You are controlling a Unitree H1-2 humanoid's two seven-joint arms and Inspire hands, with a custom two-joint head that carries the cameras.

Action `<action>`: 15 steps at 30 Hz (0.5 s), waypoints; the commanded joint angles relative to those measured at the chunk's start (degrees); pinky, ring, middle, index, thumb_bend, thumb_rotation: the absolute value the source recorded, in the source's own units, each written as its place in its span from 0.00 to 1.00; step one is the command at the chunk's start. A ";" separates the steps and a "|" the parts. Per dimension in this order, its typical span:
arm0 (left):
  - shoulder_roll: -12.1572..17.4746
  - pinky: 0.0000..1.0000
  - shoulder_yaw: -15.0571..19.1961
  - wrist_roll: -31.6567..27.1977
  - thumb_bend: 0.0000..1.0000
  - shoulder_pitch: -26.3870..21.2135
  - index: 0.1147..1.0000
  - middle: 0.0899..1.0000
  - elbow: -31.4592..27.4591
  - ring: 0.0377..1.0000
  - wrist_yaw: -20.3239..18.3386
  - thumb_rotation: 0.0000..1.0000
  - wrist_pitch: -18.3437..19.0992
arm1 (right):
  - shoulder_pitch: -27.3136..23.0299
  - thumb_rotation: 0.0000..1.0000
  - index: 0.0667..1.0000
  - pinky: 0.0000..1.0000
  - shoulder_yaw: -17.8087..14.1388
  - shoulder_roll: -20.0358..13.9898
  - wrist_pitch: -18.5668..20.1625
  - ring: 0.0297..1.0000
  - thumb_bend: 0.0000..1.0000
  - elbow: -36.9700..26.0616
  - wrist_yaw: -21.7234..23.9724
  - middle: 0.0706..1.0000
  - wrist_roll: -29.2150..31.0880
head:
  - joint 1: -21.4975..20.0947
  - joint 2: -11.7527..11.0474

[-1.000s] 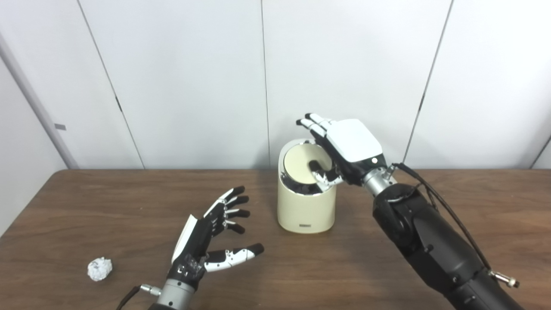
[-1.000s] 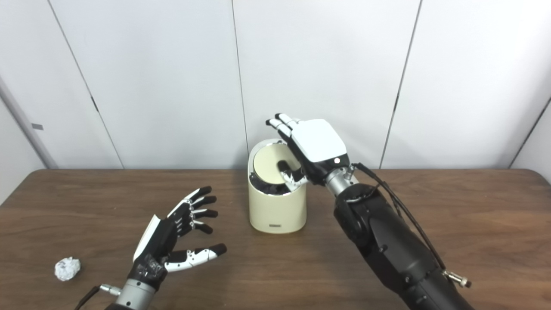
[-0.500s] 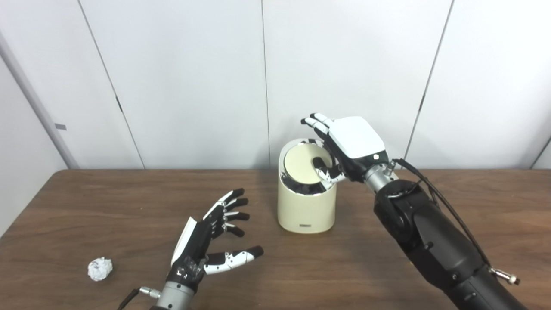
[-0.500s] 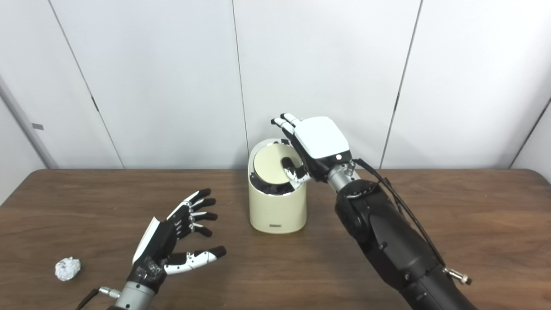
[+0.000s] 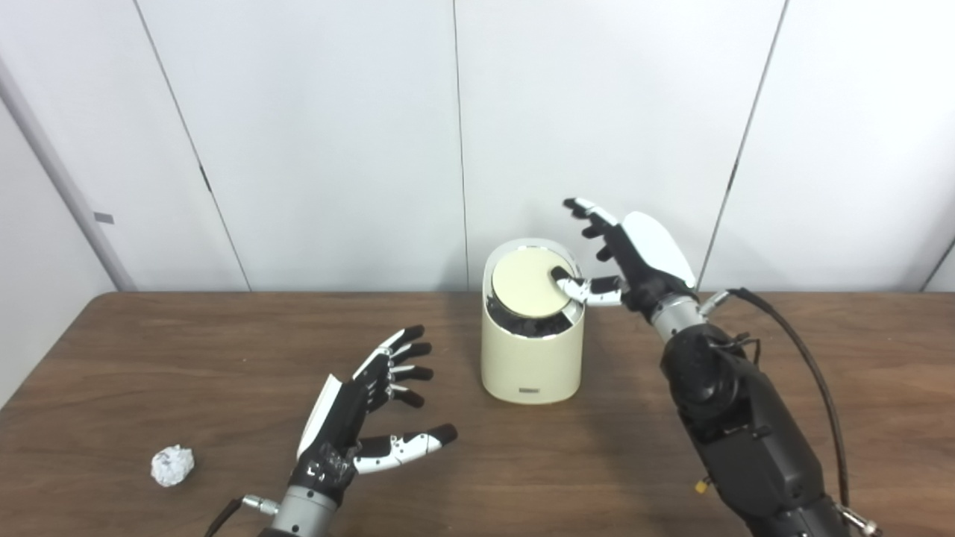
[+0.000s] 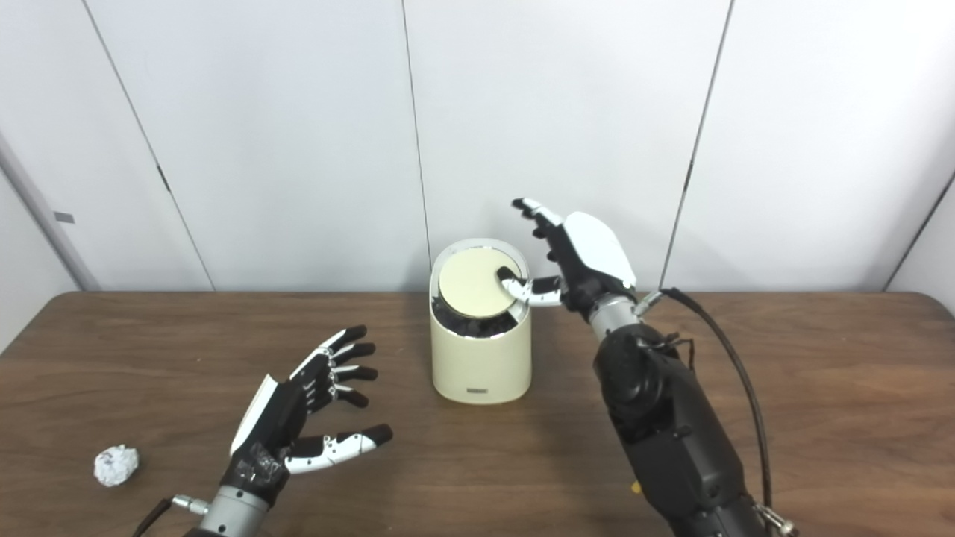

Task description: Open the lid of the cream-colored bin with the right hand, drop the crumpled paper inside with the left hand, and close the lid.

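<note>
The cream-colored bin (image 5: 530, 358) stands upright at the middle of the table. Its round lid (image 5: 527, 285) is shut, with the bin's dark glossy rim showing at its near edge. My right hand (image 5: 634, 253) is open just right of the bin's top; its thumb tip rests on the lid's right edge and the fingers point up and left. The crumpled paper (image 5: 172, 465) lies on the table at the front left. My left hand (image 5: 365, 414) hovers open over the table, between the paper and the bin, holding nothing.
The brown wooden table (image 5: 186, 358) runs back to a white panelled wall (image 5: 336, 149). A black cable (image 5: 813, 388) loops beside my right forearm.
My right hand has pulled back to the right off the lid and turned on edge, leaving only the thumb on the lid's rim. The left hand and the paper have stayed put.
</note>
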 commanded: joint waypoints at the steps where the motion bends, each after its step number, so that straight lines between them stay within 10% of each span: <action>1: -0.03 0.60 -0.02 0.34 0.74 -2.05 0.90 0.84 -1.03 0.74 0.72 0.09 -1.25 | -2.54 0.27 0.89 0.62 -1.32 -0.29 -1.55 0.76 0.71 -2.06 -2.73 0.87 1.11 | 0.06 0.06; 15: -0.08 0.59 0.04 -0.02 0.74 -2.38 0.90 0.84 -0.42 0.74 0.80 0.10 -2.17 | 2.23 0.48 0.85 0.61 -6.04 0.07 -5.80 0.77 0.64 -3.58 -8.12 0.83 9.87 | 0.01 -0.09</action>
